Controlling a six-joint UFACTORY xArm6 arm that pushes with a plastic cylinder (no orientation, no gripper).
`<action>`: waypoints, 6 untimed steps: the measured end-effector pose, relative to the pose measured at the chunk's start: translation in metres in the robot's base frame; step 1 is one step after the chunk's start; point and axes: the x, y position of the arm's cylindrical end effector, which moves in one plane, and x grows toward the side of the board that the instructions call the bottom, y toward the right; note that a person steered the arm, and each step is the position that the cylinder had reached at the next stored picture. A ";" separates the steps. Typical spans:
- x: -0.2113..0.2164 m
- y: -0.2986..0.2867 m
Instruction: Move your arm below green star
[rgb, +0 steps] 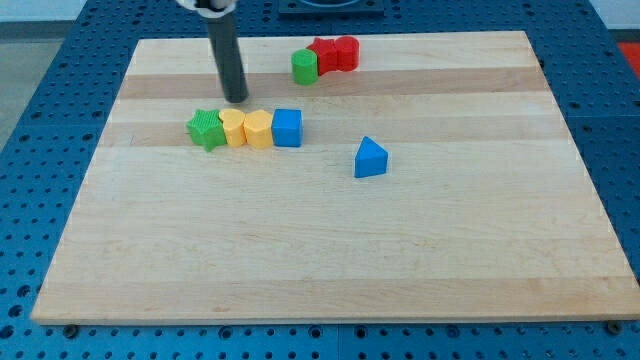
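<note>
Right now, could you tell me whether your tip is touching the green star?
Apart. The camera view shows bare wood between my tip and the green star; the tip sits toward the view's top-right of it.

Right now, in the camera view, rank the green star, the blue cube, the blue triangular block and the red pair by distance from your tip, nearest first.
From my tip:
1. Green star, just below it, toward the view's left.
2. Blue cube, below it, toward the view's right, ending the row.
3. Red pair, toward the view's top right.
4. Blue triangular block, farthest, lower right.

Board pale matt wood; green star ridged plastic
</note>
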 end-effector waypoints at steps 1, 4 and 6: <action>0.006 -0.040; 0.098 -0.058; 0.067 -0.023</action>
